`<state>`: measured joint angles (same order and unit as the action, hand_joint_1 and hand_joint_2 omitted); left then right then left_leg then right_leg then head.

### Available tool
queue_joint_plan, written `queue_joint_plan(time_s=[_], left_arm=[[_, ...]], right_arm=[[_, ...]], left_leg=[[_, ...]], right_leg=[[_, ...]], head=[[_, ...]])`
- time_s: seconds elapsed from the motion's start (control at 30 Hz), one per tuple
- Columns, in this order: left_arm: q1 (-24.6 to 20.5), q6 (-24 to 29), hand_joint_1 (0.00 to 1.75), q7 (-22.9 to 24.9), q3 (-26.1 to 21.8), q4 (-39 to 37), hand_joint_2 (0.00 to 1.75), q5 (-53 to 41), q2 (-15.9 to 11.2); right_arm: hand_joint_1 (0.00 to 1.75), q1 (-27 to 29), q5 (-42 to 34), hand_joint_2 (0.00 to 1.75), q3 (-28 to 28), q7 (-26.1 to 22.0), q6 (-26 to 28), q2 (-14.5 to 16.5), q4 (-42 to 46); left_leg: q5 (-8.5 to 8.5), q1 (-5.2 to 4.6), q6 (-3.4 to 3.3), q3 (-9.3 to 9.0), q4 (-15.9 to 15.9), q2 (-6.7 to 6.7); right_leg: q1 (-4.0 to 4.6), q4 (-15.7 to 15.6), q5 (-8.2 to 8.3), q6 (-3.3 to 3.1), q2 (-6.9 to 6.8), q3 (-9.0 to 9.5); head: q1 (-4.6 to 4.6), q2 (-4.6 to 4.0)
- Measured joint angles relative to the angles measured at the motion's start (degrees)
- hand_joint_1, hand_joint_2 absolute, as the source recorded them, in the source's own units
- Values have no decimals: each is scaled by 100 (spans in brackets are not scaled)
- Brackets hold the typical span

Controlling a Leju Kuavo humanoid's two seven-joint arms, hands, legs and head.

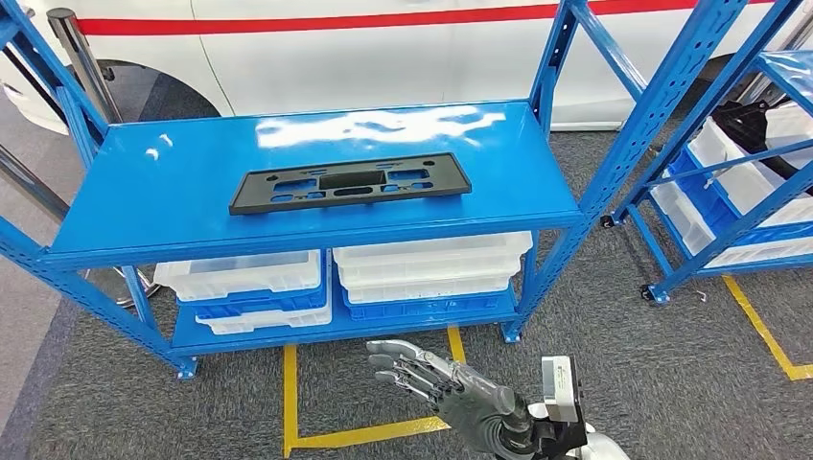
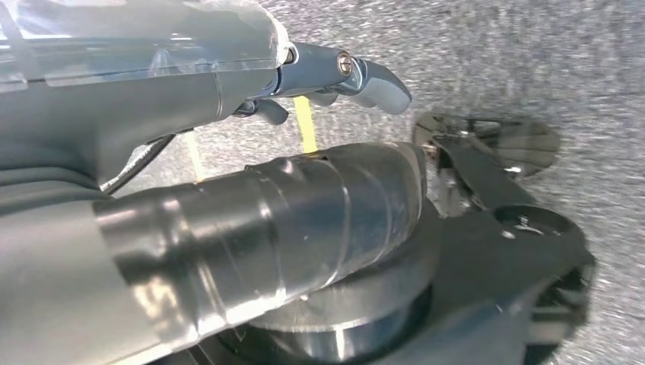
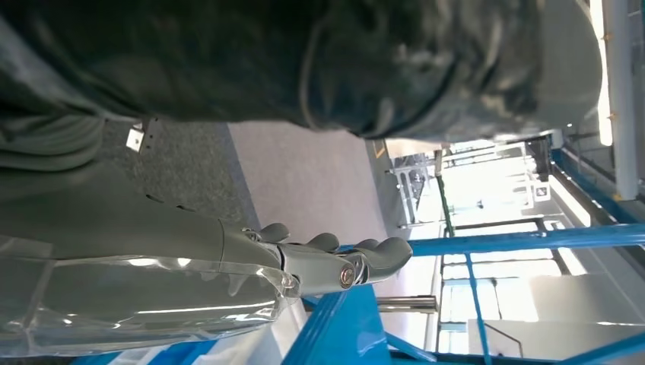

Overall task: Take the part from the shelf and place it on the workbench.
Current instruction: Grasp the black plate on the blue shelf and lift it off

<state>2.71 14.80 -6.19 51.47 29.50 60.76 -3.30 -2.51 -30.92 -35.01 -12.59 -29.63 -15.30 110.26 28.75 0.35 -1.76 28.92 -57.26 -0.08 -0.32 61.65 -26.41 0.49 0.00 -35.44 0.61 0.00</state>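
Note:
The part [image 1: 351, 182] is a flat black rectangular plate with several cut-outs. It lies in the middle of the blue shelf's top board [image 1: 153, 206], with nothing touching it. My right hand [image 1: 431, 379] hovers low in front of the shelf, well below and short of the part, fingers stretched out and apart, holding nothing. In the right wrist view the right hand [image 3: 327, 262] points toward a blue shelf beam [image 3: 525, 239]. My left hand [image 2: 319, 72] hangs over the grey floor with its fingers extended and nothing in them.
White and blue bins [image 1: 431, 268] are stacked on the lower shelf. A second blue rack [image 1: 729, 192] with bins stands at the right. A white car with a red stripe [image 1: 383, 48] is behind the shelf. Yellow tape [image 1: 290, 402] marks the grey floor.

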Motion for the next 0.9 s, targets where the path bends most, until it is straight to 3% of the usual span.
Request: queue_joint_plan(time_s=[0.03,0.1,0.2,0.23,0.33,0.37,0.4,0.47,0.5,0.57,0.6,0.67,0.73,0.83,0.87,0.9], left_arm=[[-5,-5,0,-1,-1,-3,0,-2,7],[-11,-29,0,-3,-2,-10,0,-9,15],[-14,-94,0,1,-3,-21,0,-45,13],[-17,-113,0,3,-3,-26,0,-52,11],[-15,-151,0,4,-5,-46,0,-58,4],[-6,-157,0,4,-6,-53,0,-58,2],[6,-161,0,4,-6,-59,0,-58,0],[25,-164,0,5,-6,-70,0,-58,-7],[29,-164,0,5,-6,-78,0,-58,-14],[19,-164,0,5,-7,-91,0,-58,-26],[17,-164,0,5,-7,-97,0,-58,-28],[24,-163,0,5,-7,-101,0,-58,-27],[19,-163,0,5,-7,-107,0,-59,-30],[-2,-164,0,5,-8,-111,0,-60,-36],[2,-164,0,5,-8,-111,0,-60,-35],[8,-164,0,5,-8,-111,0,-59,-35]], right_arm=[[0,-2,1,0,0,-1,-2,1,-1],[0,-4,2,0,-1,-2,-4,2,-2],[0,-9,3,0,-3,-3,-5,2,0],[0,-15,3,0,-5,-4,-7,4,0],[0,-24,4,0,-13,-3,-8,9,-4],[0,-23,4,0,-15,-2,-8,10,-6],[0,-23,4,0,-17,-2,-8,10,-7],[0,-23,4,0,-20,-2,-8,11,-8],[0,-23,4,0,-20,-2,-7,11,-9],[0,-24,5,0,-22,1,-7,11,-13],[0,-25,6,0,-23,1,-7,11,-14],[0,-29,6,0,-24,1,-7,11,-13],[0,-40,4,0,-25,-3,-8,11,-12],[0,-41,4,0,-29,-6,-8,11,-14],[0,-38,4,0,-31,-5,-7,11,-15],[0,-37,4,0,-32,-5,-7,11,-15]], left_leg=[[26,-3,28,-13,4,1],[37,-13,98,-32,-19,5],[112,-12,178,39,-303,3],[212,-3,196,189,-575,2],[618,18,247,875,-1587,2],[618,20,251,1016,-1702,2],[485,21,248,1046,-1595,2],[-57,19,215,855,-887,3],[-225,4,192,747,-534,4],[-332,-27,128,627,-185,3],[-279,-38,93,611,-174,3],[-327,-20,18,509,-130,-2],[-299,-3,-45,387,-76,-2],[-202,-5,-92,284,-54,-4],[-159,-7,-91,239,-55,-7],[-114,-8,-85,181,-56,-10]], right_leg=[[24,-197,44,-36,-4,80],[47,-295,8,-92,7,117],[4,-359,20,-186,16,266],[-5,-379,5,-213,11,316],[-1,-386,-81,-253,8,399],[-1,-385,-118,-251,17,440],[-1,-384,-160,-245,27,494],[-2,-384,-259,-219,40,619],[4,-377,-310,-193,42,676],[15,-357,-396,-121,43,741],[22,-333,-416,-82,46,771],[23,-213,-427,-24,44,783],[11,199,-507,25,35,567],[-12,1155,-910,92,28,-135],[-16,1287,-967,99,28,-300],[-18,1237,-904,96,27,-373]], head=[[1,0],[4,0],[-1,0],[-3,0],[-9,0],[-10,0],[-10,0],[-9,0],[-9,0],[-9,0],[-10,0],[-9,0],[-5,0],[-4,0],[-4,0],[-4,0]])
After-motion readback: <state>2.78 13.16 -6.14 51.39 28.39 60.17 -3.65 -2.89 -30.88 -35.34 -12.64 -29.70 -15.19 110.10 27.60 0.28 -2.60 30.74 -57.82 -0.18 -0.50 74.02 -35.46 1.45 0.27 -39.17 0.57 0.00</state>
